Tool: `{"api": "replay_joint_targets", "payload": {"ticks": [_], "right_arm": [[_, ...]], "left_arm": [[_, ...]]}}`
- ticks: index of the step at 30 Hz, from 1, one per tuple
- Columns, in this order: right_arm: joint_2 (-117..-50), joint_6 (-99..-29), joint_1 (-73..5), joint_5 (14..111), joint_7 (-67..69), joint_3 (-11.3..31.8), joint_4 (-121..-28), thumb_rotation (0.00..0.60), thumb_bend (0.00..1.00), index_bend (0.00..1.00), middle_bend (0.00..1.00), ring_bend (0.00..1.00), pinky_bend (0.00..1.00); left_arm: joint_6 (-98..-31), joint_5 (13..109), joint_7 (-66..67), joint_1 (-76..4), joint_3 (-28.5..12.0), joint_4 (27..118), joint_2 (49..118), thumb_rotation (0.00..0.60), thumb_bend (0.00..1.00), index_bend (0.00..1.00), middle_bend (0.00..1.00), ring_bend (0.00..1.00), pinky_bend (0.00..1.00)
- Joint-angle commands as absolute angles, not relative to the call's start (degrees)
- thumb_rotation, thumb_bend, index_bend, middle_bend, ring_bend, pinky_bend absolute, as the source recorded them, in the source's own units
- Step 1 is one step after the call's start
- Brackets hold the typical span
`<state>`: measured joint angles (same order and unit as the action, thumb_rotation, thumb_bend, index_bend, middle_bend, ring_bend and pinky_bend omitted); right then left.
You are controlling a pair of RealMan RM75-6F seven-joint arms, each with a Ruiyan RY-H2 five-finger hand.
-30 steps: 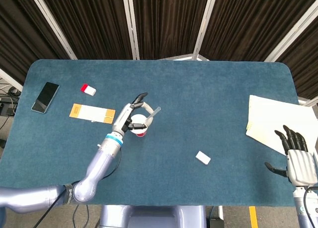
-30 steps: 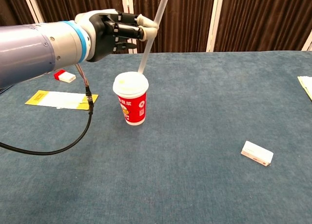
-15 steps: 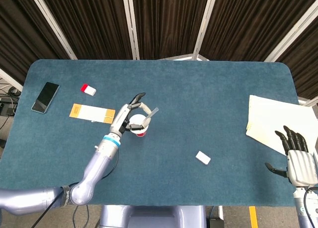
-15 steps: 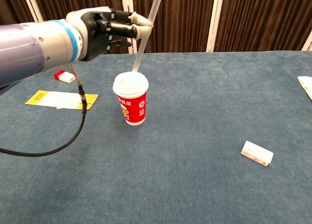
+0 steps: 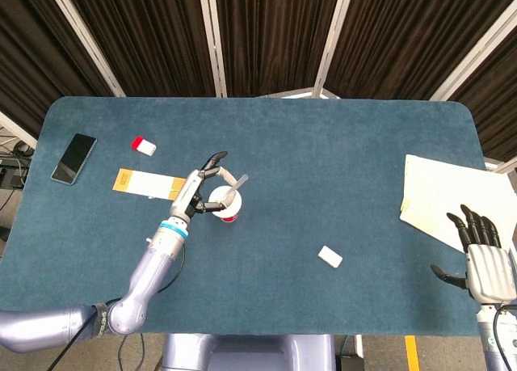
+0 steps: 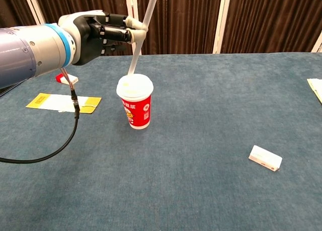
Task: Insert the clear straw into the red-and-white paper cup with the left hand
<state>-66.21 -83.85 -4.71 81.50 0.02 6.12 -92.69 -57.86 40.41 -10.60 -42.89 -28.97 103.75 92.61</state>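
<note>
Left hand [image 6: 95,32] is up over the table [image 5: 339,161], fingers curled in, pinching the clear straw [image 6: 138,37] between thumb and fingertips. The straw runs steeply, leaning a little, its top going out of the chest view and its lower tip just above the back edge of the lid. Whether the tip touches the lid, I cannot tell.

The red-and-white paper cup [image 6: 136,101] stands upright just below and to the right of the hand, white lid on (the head view puts it right under the fingertips).

Beside the hand on its outer side lies a yellow-and-white card [image 5: 150,183], flat on the cloth. Beyond that, a small red-and-white box [image 5: 143,145], and further out a black phone [image 5: 73,157] near the table's left end.

Well away on the other side of the cup, a small white box [image 6: 265,157] lies flat.

Right hand [image 5: 483,254] sits far off at the table's near right corner, fingers extended and apart, holding nothing, just beside a sheet of white paper [image 5: 440,193].
</note>
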Motion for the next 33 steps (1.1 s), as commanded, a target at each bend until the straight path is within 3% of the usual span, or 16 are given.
{"api": "replay_joint_targets", "payload": {"ticks": [1, 33], "right_arm": [[-66.2, -83.84, -4.69, 81.44, 0.0, 6.12, -92.7, 0.6, 0.12, 0.11, 0.0, 0.0, 0.0], [-66.09, -83.48, -4.7, 80.97, 0.02, 6.15, -93.04, 0.6, 0.12, 0.11, 0.0, 0.0, 0.0]], "left_arm": [[-57.85, 40.44, -10.72, -42.8, -28.72, 103.71, 92.63, 0.6, 0.44, 0.57, 0.04, 0.0, 0.0], [-57.12, 40.95, -12.61, -42.17, -27.75, 102.99, 92.29, 0.6, 0.44, 0.57, 0.04, 0.0, 0.0]]}}
